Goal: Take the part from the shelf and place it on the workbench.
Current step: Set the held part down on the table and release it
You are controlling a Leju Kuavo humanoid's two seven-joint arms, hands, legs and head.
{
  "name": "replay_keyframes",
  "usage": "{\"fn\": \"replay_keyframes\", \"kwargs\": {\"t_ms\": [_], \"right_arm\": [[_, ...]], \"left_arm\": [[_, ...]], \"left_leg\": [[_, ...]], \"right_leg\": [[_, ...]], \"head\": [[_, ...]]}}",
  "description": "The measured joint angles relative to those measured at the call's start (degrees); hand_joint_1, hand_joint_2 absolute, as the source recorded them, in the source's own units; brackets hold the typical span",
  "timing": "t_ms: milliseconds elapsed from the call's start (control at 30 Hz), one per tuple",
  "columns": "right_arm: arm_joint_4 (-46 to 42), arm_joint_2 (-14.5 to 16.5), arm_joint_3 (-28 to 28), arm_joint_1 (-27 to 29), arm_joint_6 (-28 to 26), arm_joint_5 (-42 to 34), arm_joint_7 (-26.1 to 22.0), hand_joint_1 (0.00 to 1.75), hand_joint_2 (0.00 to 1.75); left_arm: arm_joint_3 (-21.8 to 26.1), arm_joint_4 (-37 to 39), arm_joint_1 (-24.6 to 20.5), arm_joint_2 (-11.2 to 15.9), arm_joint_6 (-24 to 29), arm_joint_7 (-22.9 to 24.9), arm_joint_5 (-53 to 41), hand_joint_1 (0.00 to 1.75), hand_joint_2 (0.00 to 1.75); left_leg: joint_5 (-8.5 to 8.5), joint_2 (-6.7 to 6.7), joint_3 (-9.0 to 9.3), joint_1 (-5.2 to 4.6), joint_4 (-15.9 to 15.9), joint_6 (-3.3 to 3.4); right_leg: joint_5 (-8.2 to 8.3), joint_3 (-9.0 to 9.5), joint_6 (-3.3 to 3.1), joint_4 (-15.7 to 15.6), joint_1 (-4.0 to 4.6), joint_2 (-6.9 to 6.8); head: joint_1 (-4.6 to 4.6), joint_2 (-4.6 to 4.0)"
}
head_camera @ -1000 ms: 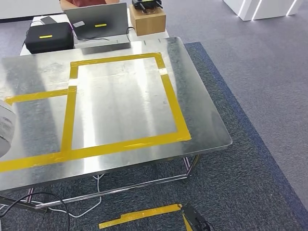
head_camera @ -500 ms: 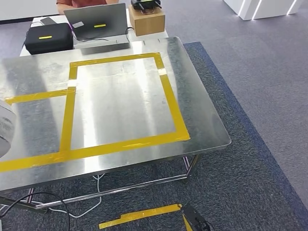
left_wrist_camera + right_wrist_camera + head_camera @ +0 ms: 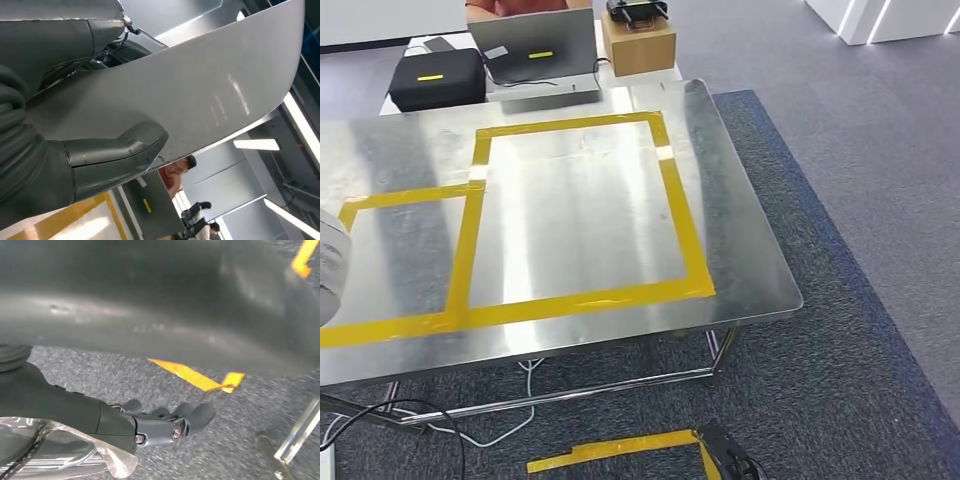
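One broad grey sheet part [image 3: 196, 95] sits pinched in my left hand [image 3: 75, 125], thumb on one face, at the steel worktop's [image 3: 743, 250] edge. It looks thin, smooth, probably slippery, so I'd grip near an edge. My right hand [image 3: 166, 425] hangs loosely curled, holding nothing.

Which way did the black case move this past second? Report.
No. The black case keeps its gap to the laptop; the whole view shifted right, so the camera moved.
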Motion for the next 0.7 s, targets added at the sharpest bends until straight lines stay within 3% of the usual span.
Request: {"fn": "replay_keyframes", "kwargs": {"t_ms": [33, 67, 133, 200, 267, 300, 333, 400, 433, 500, 600, 633, 700], "right_arm": [[0.0, 0.0, 0.0, 0.0, 0.0, -0.1, 0.1, 0.0, 0.0], [0.0, 0.0, 0.0, 0.0, 0.0, -0.3, 0.1, 0.0, 0.0], [0.0, 0.1, 0.0, 0.0, 0.0, -0.6, 0.1, 0.0, 0.0], [0.0, 0.1, 0.0, 0.1, 0.0, -0.7, 0.1, 0.0, 0.0], [0.0, 0.1, 0.0, 0.3, 0.0, -0.8, 0.1, 0.0, 0.0], [0.0, 0.1, 0.0, 0.4, 0.0, -0.8, 0.1, 0.0, 0.0], [0.1, 0.1, 0.0, 0.3, 0.0, -0.8, 0.0, 0.0, 0.0], [0.1, 0.1, 0.0, 0.2, 0.0, -0.8, -0.1, 0.0, 0.0], [0.1, 0.1, 0.0, 0.1, 0.0, -0.8, -0.1, 0.0, 0.0], [0.1, 0.1, 0.0, 0.0, 0.0, -0.8, -0.2, 0.0, 0.0], [0.0, 0.1, 0.0, 0.0, 0.1, -1.0, -0.2, 0.0, 0.0], [0.0, 0.1, 0.0, 0.0, 0.1, -1.1, -0.2, 0.0, 0.0], [0.0, 0.1, 0.0, -0.1, 0.2, -1.4, -0.2, 0.0, 0.0]], "left_arm": [[0.1, 0.0, 0.1, 0.0, 0.0, 0.0, 0.0, 1.75, 1.75], [0.2, 0.0, 0.2, 0.0, -0.1, 0.0, 0.0, 1.75, 1.75], [0.4, 0.0, 0.1, 0.0, 0.0, 0.0, 0.0, 1.75, 1.75], [0.4, 0.0, -0.1, 0.0, 0.0, 0.0, 0.0, 1.75, 1.75], [0.3, 0.1, 0.0, 0.0, -0.1, 0.0, 0.0, 1.75, 1.75], [0.3, 0.1, 0.0, 0.0, -0.1, 0.0, 0.0, 1.75, 1.75], [0.3, 0.1, 0.0, 0.0, -0.1, 0.0, 0.0, 1.75, 1.75], [0.3, 0.2, 0.0, 0.0, -0.1, 0.1, 0.0, 1.75, 1.75], [0.3, 0.2, 0.0, 0.0, -0.1, 0.1, 0.0, 1.75, 1.75], [0.3, 0.2, -0.1, 0.1, -0.1, 0.1, 0.0, 1.75, 1.75], [0.4, 0.1, 0.0, 0.3, -0.1, 0.1, 0.0, 1.75, 1.75], [0.4, 0.1, -0.1, 0.3, -0.1, 0.2, 0.0, 1.75, 1.75], [0.4, 0.1, -0.1, 0.4, -0.1, 0.3, 0.0, 1.75, 1.75]], "left_leg": [[0.07, -0.54, -0.18, 0.13, 0.0, -0.32], [0.04, -0.25, -0.31, 0.2, 0.2, -0.6], [-1.23, 3.17, -1.34, 0.03, 2.4, -1.07], [-4.26, 7.13, -4.27, -0.11, 8.8, -1.32], [-6.22, 8.01, -7.08, -0.03, 14.6, -1.36], [-5.8, 8.06, -7.38, -0.02, 15.1, -1.3], [-4.39, 8.07, -6.64, -0.03, 13.5, -1.16], [-0.88, 8.46, -3.42, -0.17, 7.1, -0.69], [0.09, 8.77, -1.89, -0.38, 4.0, -0.4], [0.01, 9.24, -0.69, -0.77, 1.2, 0.0], [-0.07, 8.83, -0.48, -0.69, 0.4, 0.65], [-0.06, 8.7, -0.3, -0.66, 0.2, 0.77], [-0.41, 8.49, -0.05, -0.86, 0.4, 0.76]], "right_leg": [[0.05, -0.03, -0.56, 0.1, 0.09, -0.75], [0.04, 0.01, -1.01, 0.2, 0.17, -1.42], [0.0, 0.24, -1.81, 0.1, 0.22, -2.83], [-0.22, 0.5, -2.36, 0.0, 0.48, -4.36], [-0.47, 0.65, -2.65, 0.0, 0.7, -5.7], [-0.58, 0.71, -2.69, 0.0, 0.75, -6.19], [-0.68, 0.83, -2.68, 0.0, 0.78, -6.59], [-0.94, 1.16, -2.5, 0.0, 0.84, -7.14], [-1.08, 1.23, -2.3, 0.0, 0.94, -7.31], [-1.19, 1.14, -1.73, 0.0, 1.12, -7.61], [-1.61, 1.02, -0.69, 0.0, 1.12, -7.51], [-1.91, 0.73, -0.65, 0.4, 1.13, -6.98], [-2.14, 0.55, -2.17, 0.5, 1.16, -5.99]], "head": [[-0.04, 0.0], [-0.03, 0.0], [-0.37, 0.0], [-0.72, 0.0], [-0.74, 0.0], [-0.75, 0.0], [-0.75, 0.0], [-0.73, 0.0], [-0.74, 0.0], [-0.71, 0.0], [-0.65, 0.0], [-0.56, 0.0], [-0.43, 0.0]]}}
